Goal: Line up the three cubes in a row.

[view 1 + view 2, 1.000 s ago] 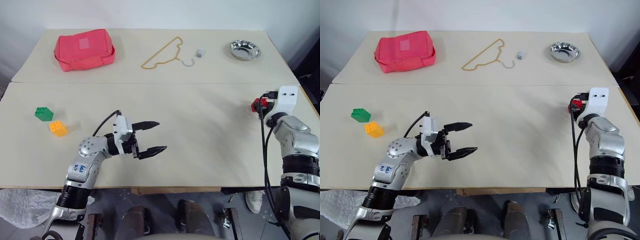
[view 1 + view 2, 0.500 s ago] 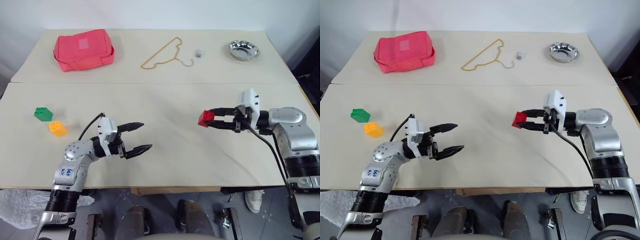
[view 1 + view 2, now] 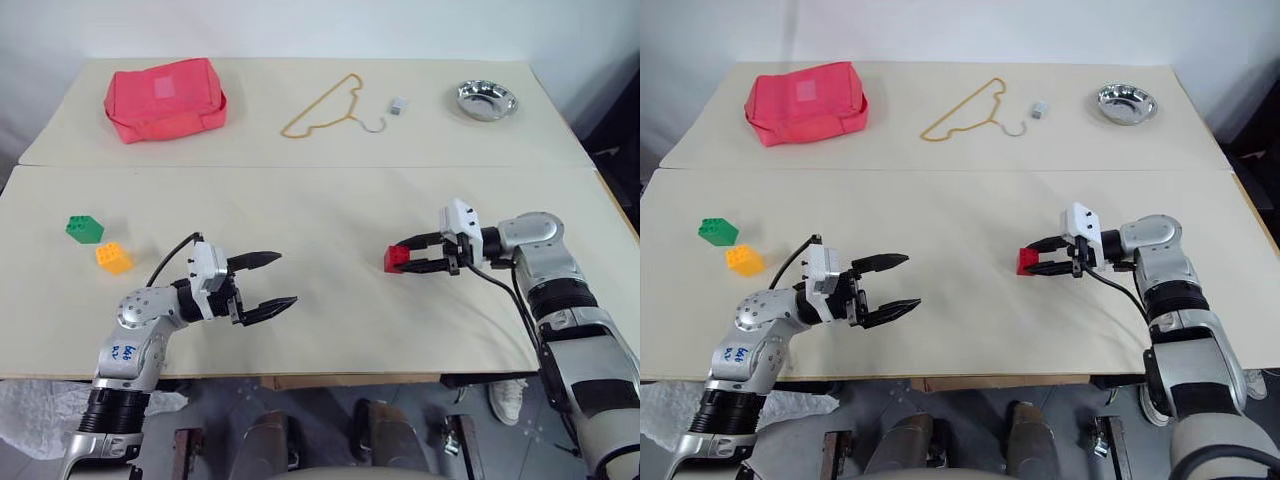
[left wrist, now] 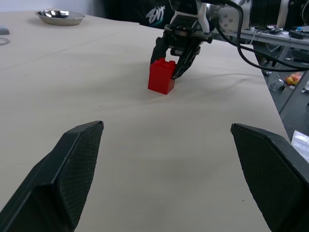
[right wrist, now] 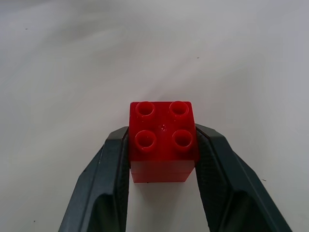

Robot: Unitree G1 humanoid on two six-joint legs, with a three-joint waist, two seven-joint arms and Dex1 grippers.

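The red cube (image 3: 395,259) stands on the table right of centre, studs up. My right gripper (image 3: 403,258) is shut on it, one black finger (image 5: 113,164) pressed to each side in the right wrist view. The left wrist view shows the same red cube (image 4: 161,77) resting on the table with that gripper over it. At the table's left side the green cube (image 3: 85,228) and the yellow-orange cube (image 3: 113,257) sit close together. My left gripper (image 3: 286,278) hovers open near the front left, pointing toward the red cube, with nothing between its fingers.
Along the far part of the table lie a pink pouch (image 3: 165,97), a yellow wire hanger (image 3: 325,110), a tiny grey block (image 3: 398,105) and a steel bowl (image 3: 486,99). A seam (image 3: 320,166) runs across the table between the far and near halves.
My right arm swung the red cube from the table's right edge in toward the middle and brought it down onto the surface. My left gripper drifted left, still open.
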